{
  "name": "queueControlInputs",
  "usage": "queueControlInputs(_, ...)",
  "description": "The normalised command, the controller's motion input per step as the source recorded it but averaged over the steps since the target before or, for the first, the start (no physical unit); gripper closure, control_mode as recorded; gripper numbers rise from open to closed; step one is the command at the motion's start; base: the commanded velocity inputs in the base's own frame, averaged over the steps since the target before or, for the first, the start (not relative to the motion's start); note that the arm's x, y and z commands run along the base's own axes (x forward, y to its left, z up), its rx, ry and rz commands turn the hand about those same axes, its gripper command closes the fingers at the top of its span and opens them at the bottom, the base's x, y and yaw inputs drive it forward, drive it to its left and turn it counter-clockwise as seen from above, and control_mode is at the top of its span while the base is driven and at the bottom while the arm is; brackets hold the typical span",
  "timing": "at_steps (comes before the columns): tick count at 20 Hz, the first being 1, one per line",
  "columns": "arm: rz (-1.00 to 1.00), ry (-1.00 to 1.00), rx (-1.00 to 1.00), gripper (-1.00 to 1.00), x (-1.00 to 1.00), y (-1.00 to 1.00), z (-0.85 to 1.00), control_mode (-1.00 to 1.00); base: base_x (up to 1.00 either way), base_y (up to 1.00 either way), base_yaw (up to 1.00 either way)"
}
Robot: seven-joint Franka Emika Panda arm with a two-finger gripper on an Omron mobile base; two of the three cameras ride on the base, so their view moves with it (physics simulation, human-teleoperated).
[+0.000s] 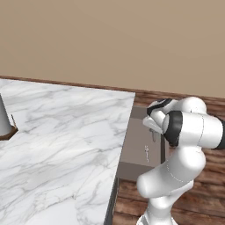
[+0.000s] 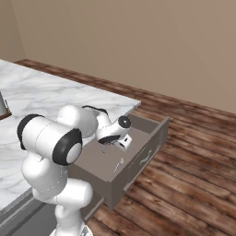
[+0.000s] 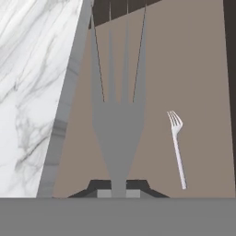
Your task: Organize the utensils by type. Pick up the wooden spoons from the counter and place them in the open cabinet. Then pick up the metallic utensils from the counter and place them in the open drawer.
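Note:
My gripper (image 3: 118, 188) is shut on a grey metal fork (image 3: 117, 120), one of the metallic utensils, whose tines point away from the hand. It hangs over the open drawer (image 3: 198, 69), close to the drawer's counter-side wall. A second, smaller silvery fork (image 3: 177, 147) lies flat on the drawer floor to the right of the held one. In the left base view the gripper (image 1: 153, 131) hovers above the drawer (image 1: 134, 154), with the lying fork (image 1: 146, 154) below it. The right base view shows the hand (image 2: 110, 140) over the same fork (image 2: 120, 163). The wooden spoons are out of view.
The white marble counter (image 1: 66, 132) runs along the drawer's left. A light grey object on a brown base (image 1: 3, 123) stands at the counter's far left edge. Wooden floor (image 2: 184, 184) lies past the drawer front (image 2: 144, 159).

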Motion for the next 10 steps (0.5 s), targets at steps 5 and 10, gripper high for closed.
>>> queueControlInputs(5,0.00,0.00,-0.01,1.00,0.00,0.00,-0.13,-1.00,0.00,0.00,0.00)
queueControlInputs(10,0.00,0.00,0.00,1.00,0.00,0.00,-0.14,-1.00,0.00,0.00,0.00)
